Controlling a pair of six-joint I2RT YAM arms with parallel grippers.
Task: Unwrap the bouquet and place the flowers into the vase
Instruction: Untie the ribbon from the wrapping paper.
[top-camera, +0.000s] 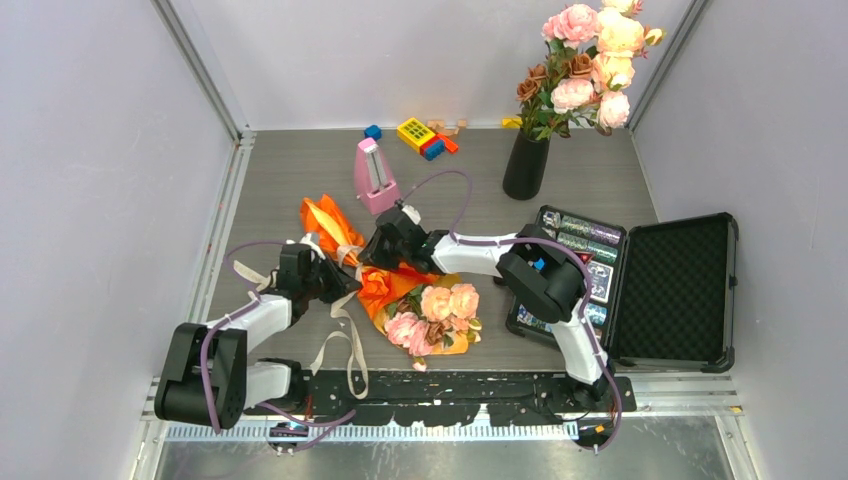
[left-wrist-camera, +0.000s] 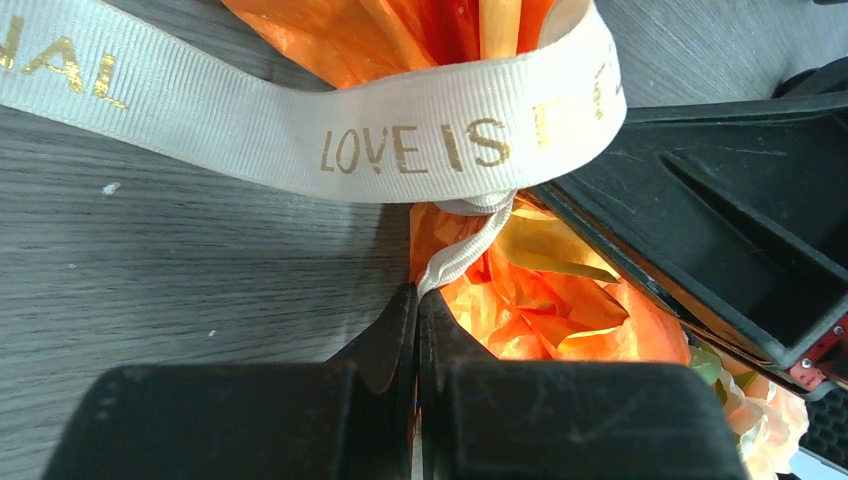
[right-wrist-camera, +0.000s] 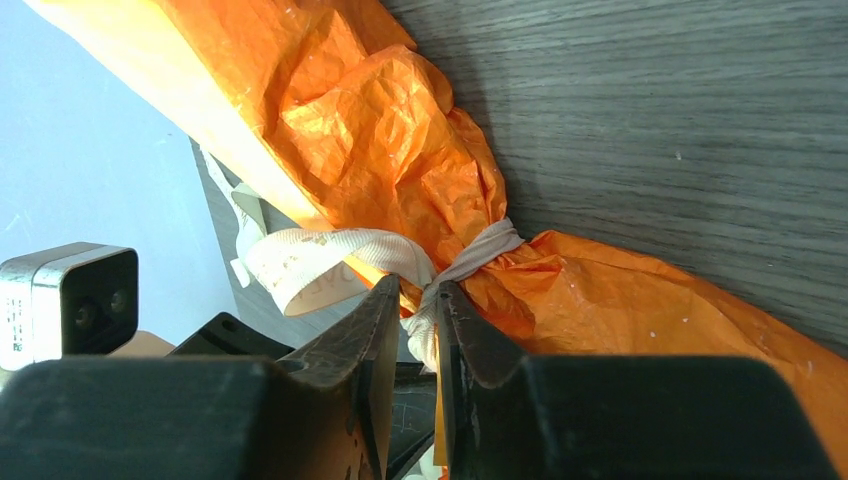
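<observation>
The bouquet (top-camera: 400, 290) lies on its side on the grey table, its pink and peach flowers (top-camera: 440, 312) pointing at the near edge. Crinkly orange paper (right-wrist-camera: 380, 130) is cinched by a cream ribbon (left-wrist-camera: 420, 145) printed in gold. My left gripper (left-wrist-camera: 417, 292) is shut on a thin strand of that ribbon just below the knot. From the other side my right gripper (right-wrist-camera: 415, 290) reaches the knot; its jaws stand narrowly apart with a ribbon strand (right-wrist-camera: 428, 325) between them. The black vase (top-camera: 526, 165) stands at the back right and holds other roses (top-camera: 585, 60).
A pink metronome (top-camera: 374, 175) stands just behind the bouquet. Toy blocks (top-camera: 420, 135) lie by the back wall. An open black case (top-camera: 640, 290) sits at the right. Loose ribbon tails (top-camera: 340, 345) trail toward the near edge. Walls close in on both sides.
</observation>
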